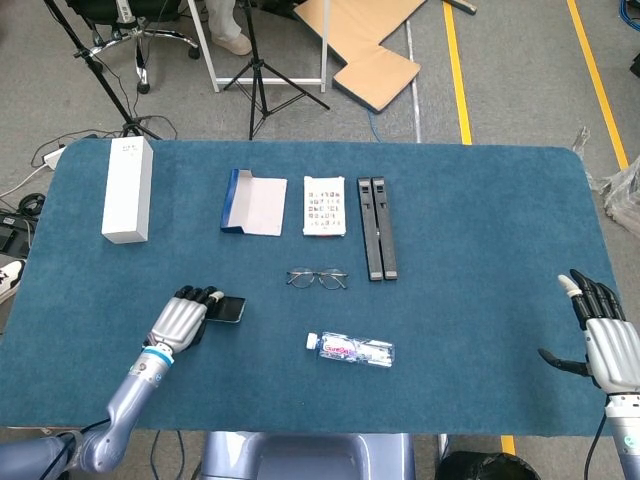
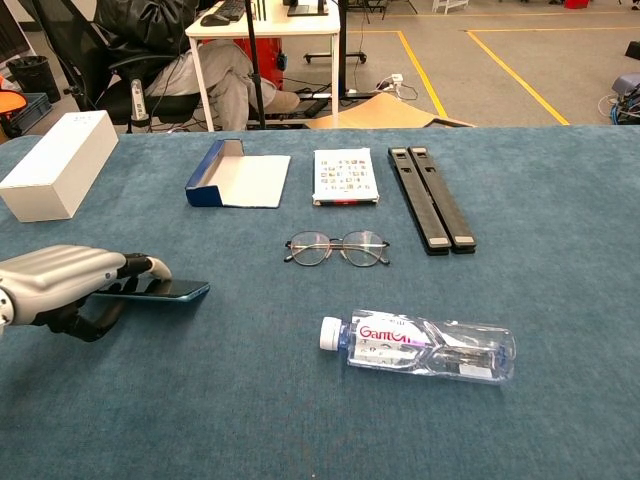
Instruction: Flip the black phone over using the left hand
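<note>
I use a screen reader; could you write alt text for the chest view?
The robot's left hand holds a black phone at the near left of a blue table. Glasses lie mid-table with a water bottle lying nearer; a white box sits far left.

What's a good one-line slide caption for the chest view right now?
Left hand grips the black phone, fingers on top, lifting it off the blue table near glasses and a water bottle.
</note>
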`<move>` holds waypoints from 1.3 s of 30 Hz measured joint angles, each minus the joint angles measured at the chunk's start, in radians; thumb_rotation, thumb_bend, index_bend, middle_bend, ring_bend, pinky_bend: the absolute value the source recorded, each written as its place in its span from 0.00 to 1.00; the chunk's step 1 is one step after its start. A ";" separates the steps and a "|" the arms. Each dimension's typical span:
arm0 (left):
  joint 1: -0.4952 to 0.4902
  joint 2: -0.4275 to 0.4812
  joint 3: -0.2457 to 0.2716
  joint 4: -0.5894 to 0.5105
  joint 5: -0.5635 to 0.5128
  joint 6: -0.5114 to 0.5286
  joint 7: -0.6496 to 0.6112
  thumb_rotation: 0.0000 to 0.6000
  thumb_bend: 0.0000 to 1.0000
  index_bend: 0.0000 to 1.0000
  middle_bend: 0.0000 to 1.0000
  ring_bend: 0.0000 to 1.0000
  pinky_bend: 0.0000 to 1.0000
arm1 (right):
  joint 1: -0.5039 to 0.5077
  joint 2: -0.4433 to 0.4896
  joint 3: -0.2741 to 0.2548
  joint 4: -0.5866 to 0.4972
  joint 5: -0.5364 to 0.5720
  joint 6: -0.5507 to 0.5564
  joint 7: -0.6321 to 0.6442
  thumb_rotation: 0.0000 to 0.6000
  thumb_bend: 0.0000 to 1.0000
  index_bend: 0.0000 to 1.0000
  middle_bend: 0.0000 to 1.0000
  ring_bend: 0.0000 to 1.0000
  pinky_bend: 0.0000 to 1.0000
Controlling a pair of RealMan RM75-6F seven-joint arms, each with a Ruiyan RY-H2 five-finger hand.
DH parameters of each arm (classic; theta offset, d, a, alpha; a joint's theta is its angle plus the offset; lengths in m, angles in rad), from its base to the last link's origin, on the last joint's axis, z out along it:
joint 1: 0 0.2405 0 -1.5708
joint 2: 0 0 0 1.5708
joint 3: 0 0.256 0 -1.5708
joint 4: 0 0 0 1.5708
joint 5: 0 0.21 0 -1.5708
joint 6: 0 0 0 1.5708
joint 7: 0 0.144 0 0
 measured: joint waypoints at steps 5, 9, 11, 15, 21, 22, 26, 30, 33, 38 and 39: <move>-0.015 0.096 0.007 -0.139 -0.064 -0.049 0.010 1.00 0.81 0.21 0.15 0.19 0.14 | 0.001 0.000 -0.001 -0.002 -0.002 -0.001 -0.004 1.00 0.00 0.06 0.00 0.00 0.00; -0.044 0.145 -0.009 -0.198 -0.138 -0.088 0.002 1.00 0.81 0.21 0.15 0.19 0.14 | 0.002 -0.001 -0.002 -0.003 -0.001 -0.004 -0.006 1.00 0.00 0.06 0.00 0.00 0.00; -0.062 0.150 -0.024 -0.204 -0.177 -0.102 -0.004 1.00 0.81 0.21 0.15 0.19 0.14 | 0.003 -0.001 -0.003 -0.003 0.000 -0.007 -0.007 1.00 0.00 0.06 0.00 0.00 0.00; -0.107 0.143 -0.056 -0.178 -0.271 -0.127 -0.008 1.00 0.81 0.21 0.15 0.19 0.14 | 0.003 -0.002 -0.002 -0.001 0.003 -0.009 -0.008 1.00 0.00 0.06 0.00 0.00 0.00; -0.182 0.108 -0.103 -0.085 -0.386 -0.156 -0.016 1.00 0.81 0.21 0.14 0.19 0.14 | 0.005 -0.005 -0.003 0.002 0.006 -0.016 -0.010 1.00 0.00 0.07 0.00 0.00 0.00; -0.190 0.105 -0.108 -0.074 -0.397 -0.161 -0.019 1.00 0.81 0.21 0.14 0.18 0.14 | 0.006 -0.006 -0.003 0.002 0.006 -0.017 -0.012 1.00 0.00 0.07 0.00 0.00 0.00; -0.221 0.084 -0.122 -0.018 -0.419 -0.159 -0.022 1.00 0.80 0.21 0.11 0.14 0.14 | 0.007 -0.008 -0.004 0.004 0.011 -0.022 -0.016 1.00 0.00 0.07 0.00 0.00 0.00; -0.230 0.076 -0.134 0.004 -0.402 -0.132 -0.041 1.00 0.79 0.21 0.10 0.11 0.11 | 0.008 -0.009 -0.002 0.006 0.016 -0.026 -0.014 1.00 0.00 0.07 0.00 0.00 0.00; -0.215 0.080 -0.140 0.003 -0.330 -0.099 -0.084 1.00 0.76 0.20 0.07 0.06 0.06 | 0.008 -0.008 -0.002 0.006 0.016 -0.026 -0.012 1.00 0.00 0.07 0.00 0.00 0.00; -0.174 0.103 -0.139 -0.003 -0.175 -0.024 -0.168 1.00 0.42 0.04 0.00 0.00 0.00 | 0.007 -0.006 -0.004 0.002 0.009 -0.021 -0.005 1.00 0.00 0.07 0.00 0.00 0.00; -0.162 0.110 -0.137 -0.005 -0.139 -0.003 -0.186 1.00 0.33 0.02 0.00 0.00 0.00 | 0.006 -0.005 -0.004 0.001 0.007 -0.020 -0.004 1.00 0.00 0.07 0.00 0.00 0.00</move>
